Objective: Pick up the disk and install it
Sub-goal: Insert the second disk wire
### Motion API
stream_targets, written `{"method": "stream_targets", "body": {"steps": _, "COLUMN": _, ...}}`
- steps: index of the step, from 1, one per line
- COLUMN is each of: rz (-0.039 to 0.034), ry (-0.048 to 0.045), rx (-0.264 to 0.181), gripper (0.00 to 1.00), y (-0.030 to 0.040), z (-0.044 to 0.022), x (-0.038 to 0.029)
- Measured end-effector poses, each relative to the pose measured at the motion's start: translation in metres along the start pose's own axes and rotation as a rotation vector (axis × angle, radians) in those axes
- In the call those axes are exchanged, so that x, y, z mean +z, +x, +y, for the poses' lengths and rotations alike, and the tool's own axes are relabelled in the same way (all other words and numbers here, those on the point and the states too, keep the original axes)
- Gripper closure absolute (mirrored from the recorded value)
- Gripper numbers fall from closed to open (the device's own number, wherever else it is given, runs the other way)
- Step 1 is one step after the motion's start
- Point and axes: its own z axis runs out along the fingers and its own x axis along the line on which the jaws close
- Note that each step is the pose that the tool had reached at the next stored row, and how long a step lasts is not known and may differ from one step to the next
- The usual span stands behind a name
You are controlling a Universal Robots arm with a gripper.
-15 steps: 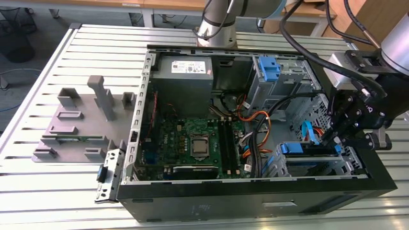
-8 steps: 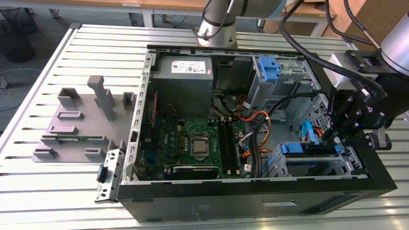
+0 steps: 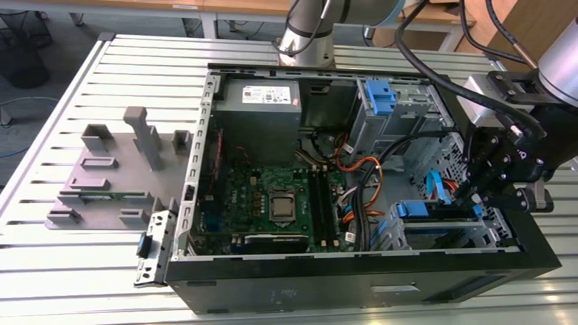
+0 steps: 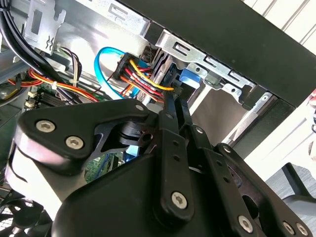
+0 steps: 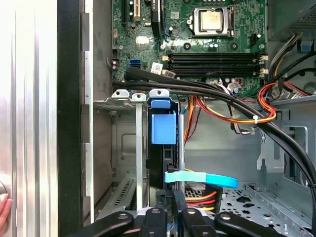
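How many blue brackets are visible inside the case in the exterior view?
2 brackets: upper bracket in the top drive cage, lower bracket in the bottom bay beside the end effector. Others may be hidden.

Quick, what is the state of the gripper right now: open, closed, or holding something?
Gripper: inside the computer case at the drive bay, fingers close together on the edge of the disk in its blue bracket; it looks shut on the disk.

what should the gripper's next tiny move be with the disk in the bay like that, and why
Probably a small opening of the fingers, to let go of the disk. In the first wrist view the disk, in its blue bracket, stands edge-on in the drive bay by the case wall, with the gripper right at its near end beside the blue cable. Whether it is fully seated cannot be told.
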Motion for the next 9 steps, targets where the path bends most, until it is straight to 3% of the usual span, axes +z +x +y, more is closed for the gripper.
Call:
{"method": "stream_targets", "body": {"steps": 1, "rz": 0.0000, "ry": 0.0000, "rx": 0.000, "gripper": 0.83, "y": 0.0000, "z": 0.0000, "x": 0.0000}}
{"method": "stream_targets", "body": {"steps": 2, "rz": 0.0001, "ry": 0.0000, "rx": 0.000, "gripper": 0.76, "y": 0.0000, "z": 0.0000, "x": 0.0000}}
{"method": "stream_targets", "body": {"steps": 9, "rz": 0.0003, "ry": 0.0000, "rx": 0.000, "gripper": 0.76, "y": 0.0000, "z": 0.0000, "x": 0.0015}}
